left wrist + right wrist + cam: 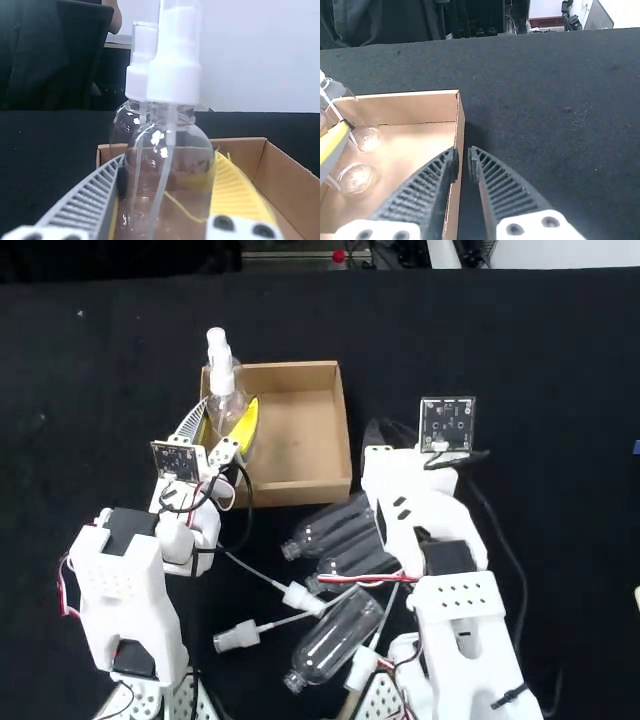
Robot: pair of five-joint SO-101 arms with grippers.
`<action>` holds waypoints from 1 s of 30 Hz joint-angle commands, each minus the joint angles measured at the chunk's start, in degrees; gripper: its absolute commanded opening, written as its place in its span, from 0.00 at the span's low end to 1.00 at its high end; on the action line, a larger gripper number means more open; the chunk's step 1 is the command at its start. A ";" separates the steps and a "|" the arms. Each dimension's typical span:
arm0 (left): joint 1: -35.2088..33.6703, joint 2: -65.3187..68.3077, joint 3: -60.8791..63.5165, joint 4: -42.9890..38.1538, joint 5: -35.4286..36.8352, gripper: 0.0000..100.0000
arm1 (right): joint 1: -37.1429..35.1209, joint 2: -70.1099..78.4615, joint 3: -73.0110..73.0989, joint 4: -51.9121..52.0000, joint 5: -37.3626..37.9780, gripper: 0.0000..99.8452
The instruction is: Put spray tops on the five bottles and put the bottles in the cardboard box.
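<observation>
My left gripper is opening around an upright clear bottle with a white spray top, at the far left corner of the cardboard box. Seen from the left wrist, that bottle stands between the grey and yellow fingers, and a second capped bottle is close behind it. My right gripper is shut and holds nothing, just beside the box's right wall. Three uncapped bottles lie in front of the box. Loose spray tops lie among them.
Black cloth covers the table, with bare room to the right and behind the box. The two arm bases flank the loose bottles. Cables run by the box's front wall.
</observation>
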 commanded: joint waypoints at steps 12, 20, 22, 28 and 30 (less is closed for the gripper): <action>-0.57 -0.35 -1.45 -0.53 0.00 0.26 | 1.58 -0.84 -0.22 -1.76 0.53 0.03; -0.57 -3.25 0.66 -0.53 0.00 0.26 | 1.58 -0.92 -0.22 -1.76 0.53 0.03; -0.57 -4.92 1.27 -0.53 0.00 0.26 | 1.58 -0.92 -0.22 -1.76 0.53 0.03; -0.66 -7.65 1.54 0.53 0.00 0.26 | 1.58 -0.92 -0.22 -1.76 0.53 0.03; -0.66 -8.09 1.54 3.43 0.00 0.26 | 1.58 -0.92 -0.22 -1.76 0.53 0.03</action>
